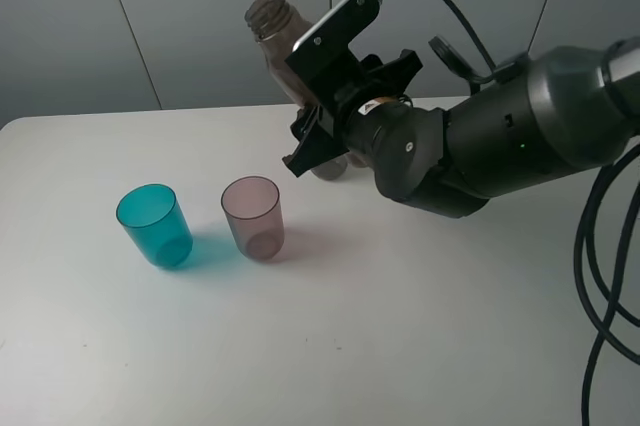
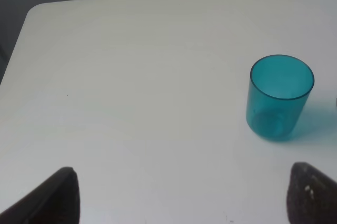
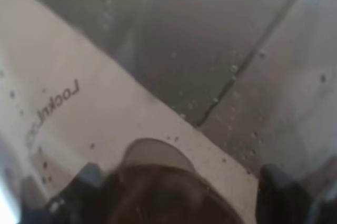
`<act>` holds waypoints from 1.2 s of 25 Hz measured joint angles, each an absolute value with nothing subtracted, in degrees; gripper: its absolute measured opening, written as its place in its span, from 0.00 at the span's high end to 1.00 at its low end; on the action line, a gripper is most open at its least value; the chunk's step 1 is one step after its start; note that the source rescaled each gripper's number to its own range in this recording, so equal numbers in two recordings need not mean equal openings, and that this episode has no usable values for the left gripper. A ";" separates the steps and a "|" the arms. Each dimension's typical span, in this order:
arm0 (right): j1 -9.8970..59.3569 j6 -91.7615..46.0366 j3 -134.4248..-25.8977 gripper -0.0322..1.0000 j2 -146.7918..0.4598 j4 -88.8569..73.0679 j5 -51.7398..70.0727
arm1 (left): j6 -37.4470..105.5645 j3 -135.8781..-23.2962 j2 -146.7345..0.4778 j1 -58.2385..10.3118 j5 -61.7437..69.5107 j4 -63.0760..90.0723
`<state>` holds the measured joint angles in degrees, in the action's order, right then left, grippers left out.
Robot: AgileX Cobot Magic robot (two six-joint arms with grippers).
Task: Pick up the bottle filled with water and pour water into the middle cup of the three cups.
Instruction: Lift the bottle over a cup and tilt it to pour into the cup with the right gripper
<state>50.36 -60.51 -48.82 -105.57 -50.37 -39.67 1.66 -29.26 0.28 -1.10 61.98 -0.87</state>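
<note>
My right gripper (image 1: 318, 134) is shut on the smoky brown-pink bottle (image 1: 275, 36) at the back middle of the table. The bottle's open neck points up and leans a little left. Its base (image 1: 330, 166) is at or just above the tabletop; I cannot tell which. In the right wrist view the bottle (image 3: 174, 77) fills the picture, blurred, between two dark fingertips (image 3: 84, 184). The pinkish-mauve middle cup (image 1: 252, 216) stands upright in front and left of the bottle. The teal-blue cup (image 1: 153, 224) stands left of it and shows in the left wrist view (image 2: 279, 98). The smoky grey cup is hidden. My left gripper (image 2: 184, 203) is open and empty.
The white table (image 1: 330, 346) has its back edge against a grey panelled wall (image 1: 200, 16). The bulky right arm (image 1: 500, 136) and its black cables (image 1: 600, 276) reach in from the right. The table's far left corner (image 2: 37, 11) shows in the left wrist view.
</note>
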 joint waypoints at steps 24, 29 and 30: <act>45.22 -79.07 -48.22 0.97 -105.69 -56.40 -39.95 | 1.66 -29.26 0.28 -1.10 61.98 -0.87; 45.85 -81.31 -48.22 0.97 -105.69 -56.64 -39.95 | 1.66 -29.26 0.28 -1.10 61.98 -0.87; 46.26 -82.13 -48.22 0.97 -105.80 -56.64 -39.95 | 1.66 -29.26 0.28 -1.10 61.98 -0.87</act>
